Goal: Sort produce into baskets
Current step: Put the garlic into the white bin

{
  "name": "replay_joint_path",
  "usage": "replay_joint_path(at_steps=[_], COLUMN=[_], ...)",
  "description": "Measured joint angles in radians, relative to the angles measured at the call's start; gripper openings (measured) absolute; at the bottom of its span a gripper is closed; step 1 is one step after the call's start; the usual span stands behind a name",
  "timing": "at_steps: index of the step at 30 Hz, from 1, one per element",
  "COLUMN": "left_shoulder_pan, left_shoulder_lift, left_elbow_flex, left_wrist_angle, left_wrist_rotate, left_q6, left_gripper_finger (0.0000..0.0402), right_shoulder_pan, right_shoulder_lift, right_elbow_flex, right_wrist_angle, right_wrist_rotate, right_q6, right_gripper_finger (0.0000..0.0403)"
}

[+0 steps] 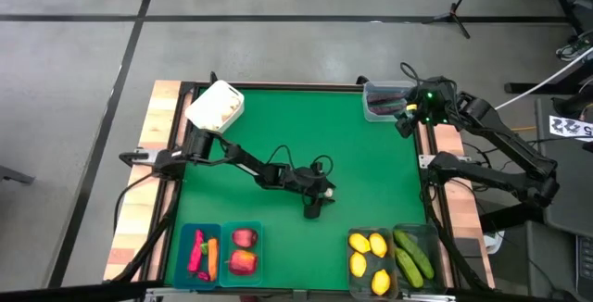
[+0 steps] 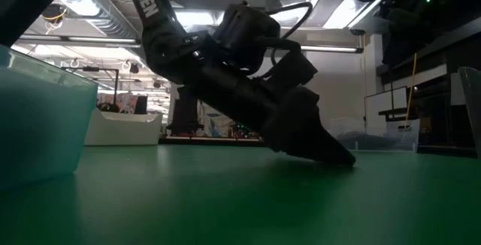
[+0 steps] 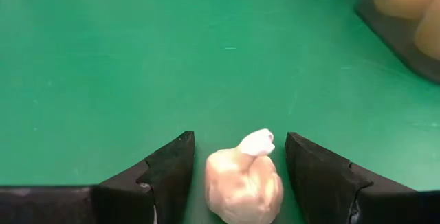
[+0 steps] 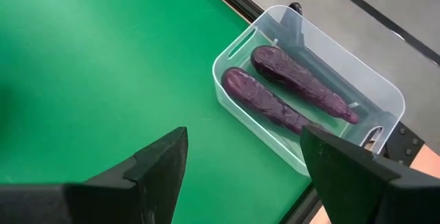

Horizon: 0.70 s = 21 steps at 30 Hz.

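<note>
**Garlic between the left fingers, four bins filled along the near edge**

Along the near edge of the green table (image 1: 371,163) stand four bins. The left teal bin (image 1: 183,256) holds red peppers (image 1: 195,252) and an orange carrot (image 1: 213,257). The teal bin beside it (image 1: 257,251) holds a red apple and a red-orange bell pepper. Toward the right corner, a dark-tinted bin (image 1: 353,267) holds four yellow lemons (image 1: 370,260), and the one touching it (image 1: 430,246) holds green cucumbers (image 1: 413,256). At the far right corner a clear plastic tub (image 4: 234,49) holds two dark purple eggplants (image 4: 275,90) lying side by side. At the far left corner a white box (image 1: 215,106) sits tilted across the table's edge; what it contains cannot be told.

The left gripper (image 3: 239,162) is down at the mat near the table's middle, its fingers (image 3: 168,165) standing on either side of a white garlic bulb (image 3: 244,183). A thin gap shows on each side of the bulb, so whether the fingers are pressing it cannot be told. The bulb rests on the mat, well apart from every bin.

The right gripper (image 4: 244,162) hangs over the far right corner, just beside the tub, fingers spread wide and holding nothing.

The middle of the mat is open green between the bins at the near edge and the two containers at the far corners. A dark frame runs along the table's sides, with wooden boards (image 1: 157,154) outside it.
</note>
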Motion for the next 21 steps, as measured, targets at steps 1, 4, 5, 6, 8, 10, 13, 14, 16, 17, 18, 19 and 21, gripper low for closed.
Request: replay_joint_path(at_steps=[1, 4, 5, 6, 8, 10, 13, 14, 16, 17, 18, 19, 21], left_shoulder_pan=[0.0, 0.0, 0.0, 0.0, 0.0, 0.001, 0.001, 0.001, 0.002, 0.002, 0.002, 0.003, 0.003], left_shoulder_lift=[0.0, -0.001, -0.001, -0.001, -0.002, -0.002, -0.002, -0.002, -0.008, -0.008, -0.009, -0.014, -0.024], left_elbow_flex=[0.0, 0.001, 0.001, 0.001, 0.001, 0.001, 0.001, 0.001, 0.001, 0.0, -0.001, -0.002, -0.003], left_wrist_angle=[-0.004, -0.008, -0.008, -0.009, -0.012, -0.014, -0.016, -0.017, -0.024, -0.023, -0.018, -0.02, -0.027], left_wrist_rotate=[-0.001, -0.002, -0.002, -0.002, -0.003, -0.004, -0.01, -0.011, -0.01, -0.01, -0.011, -0.009, 0.003], left_q6=[-0.006, -0.039, -0.048, -0.054, -0.066, -0.07, -0.073, -0.079, -0.092, -0.1, -0.106, -0.11, -0.112], left_gripper_finger=[0.0224, 0.0223, 0.0222, 0.0218, 0.0206, 0.0189, 0.0158, 0.0148, 0.0133, 0.0127, 0.0121, 0.0117, 0.0111], right_shoulder_pan=[0.0, 0.0, 0.0, 0.0, 0.0, 0.0, 0.0, 0.0, 0.0, 0.0, 0.0, 0.0, 0.0], right_shoulder_lift=[0.0, 0.0, 0.0, 0.0, 0.0, 0.0, 0.0, 0.0, 0.0, 0.0, 0.0, 0.0, 0.0], right_elbow_flex=[0.0, 0.0, 0.0, 0.0, 0.0, 0.0, 0.0, 0.0, 0.0, 0.0, 0.0, 0.0, 0.0], right_wrist_angle=[-0.001, -0.001, 0.0, 0.0, 0.0, 0.0, 0.0, 0.0, -0.001, -0.002, -0.003, -0.004, -0.006], right_wrist_rotate=[0.0, 0.0, 0.0, 0.0, 0.0, 0.0, 0.0, 0.0, 0.0, 0.0, 0.0, 0.0, 0.0], right_q6=[0.0, -0.003, -0.003, -0.003, -0.003, -0.003, -0.003, -0.003, -0.003, -0.003, -0.003, -0.003, -0.003], right_gripper_finger=[0.0282, 0.0282, 0.0282, 0.0282, 0.0282, 0.0282, 0.0282, 0.0282, 0.0282, 0.0282, 0.0282, 0.0282, 0.0282])
